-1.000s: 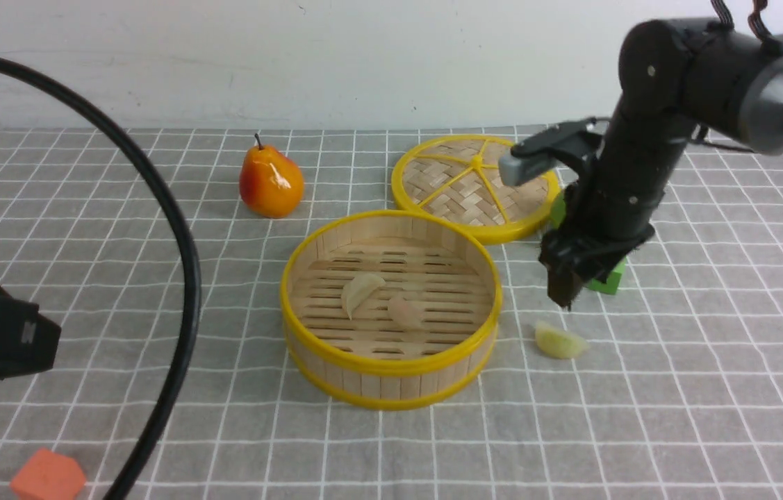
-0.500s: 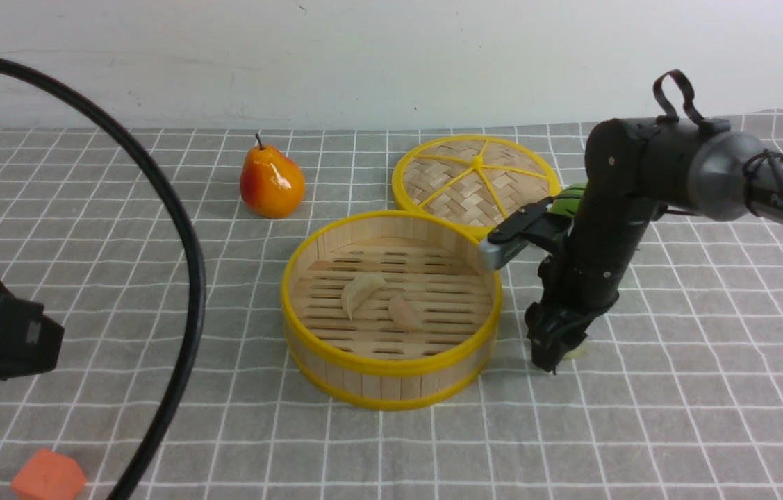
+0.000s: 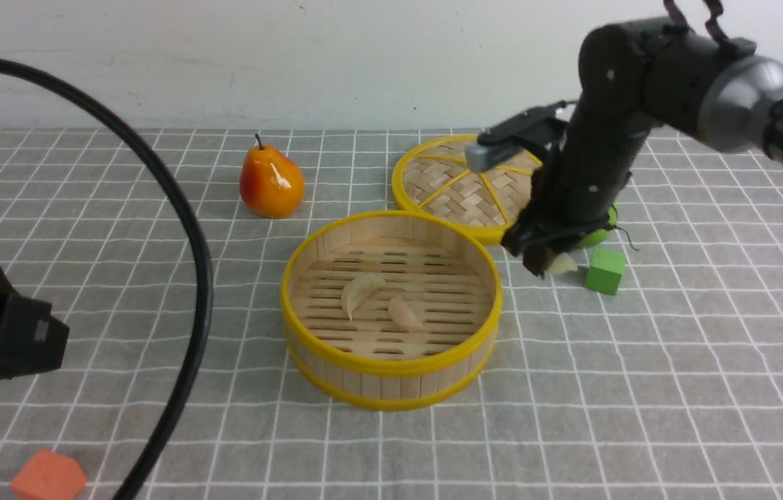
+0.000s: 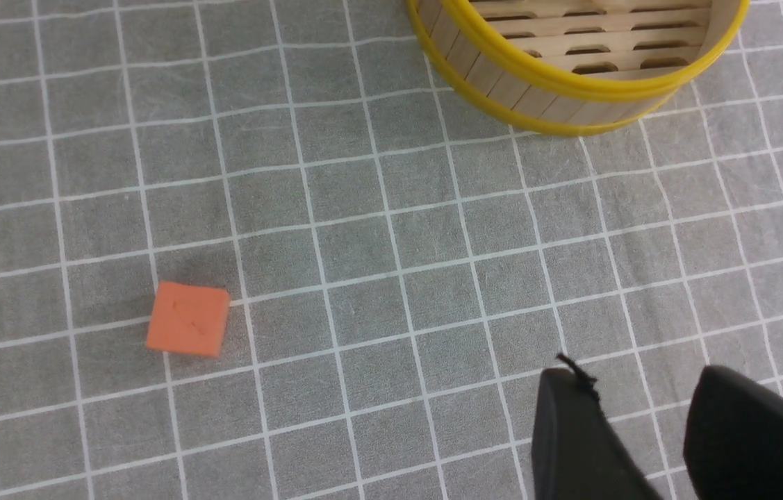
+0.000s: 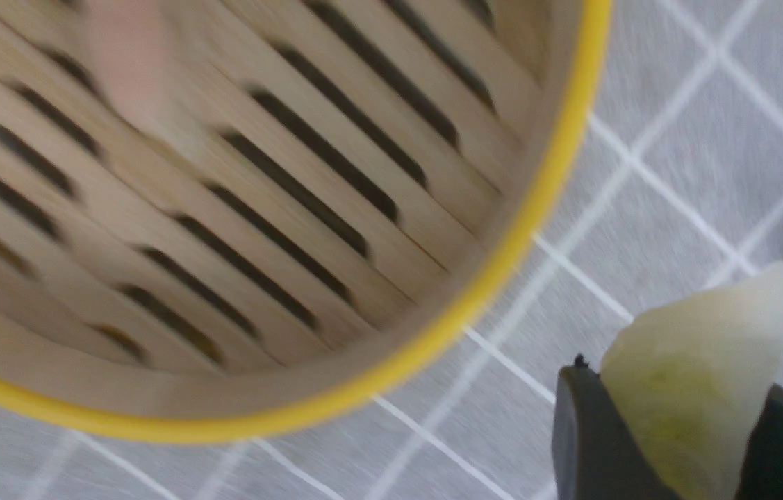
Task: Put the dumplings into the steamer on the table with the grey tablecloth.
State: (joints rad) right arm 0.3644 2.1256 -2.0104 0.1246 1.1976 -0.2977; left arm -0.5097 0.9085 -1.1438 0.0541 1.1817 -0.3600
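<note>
The steamer (image 3: 391,366) stands mid-table on the grey tablecloth (image 3: 676,403). A whitish dumpling (image 3: 361,292) and a pinkish dumpling (image 3: 405,314) lie on its slatted floor. My right gripper (image 3: 547,260) hangs just off the steamer's right rim, above the cloth, shut on the pale green dumpling (image 3: 563,264). In the right wrist view that dumpling (image 5: 697,368) sits pinched in the gripper (image 5: 676,385), beside the steamer's yellow rim (image 5: 537,229). My left gripper (image 4: 641,417) hovers open over bare cloth well left of the steamer, nothing between its fingers.
The woven lid (image 3: 447,187) lies flat behind the steamer. A green cube (image 3: 604,271) and a green round thing (image 3: 599,235), partly hidden by the arm, sit right of my right gripper. A pear (image 3: 271,184) stands back left. An orange cube (image 3: 48,477) lies front left.
My right gripper came down on the pale green dumpling lying on the cloth right of the steamer, closed on it, and lifted it up and back. The left arm stayed put.
</note>
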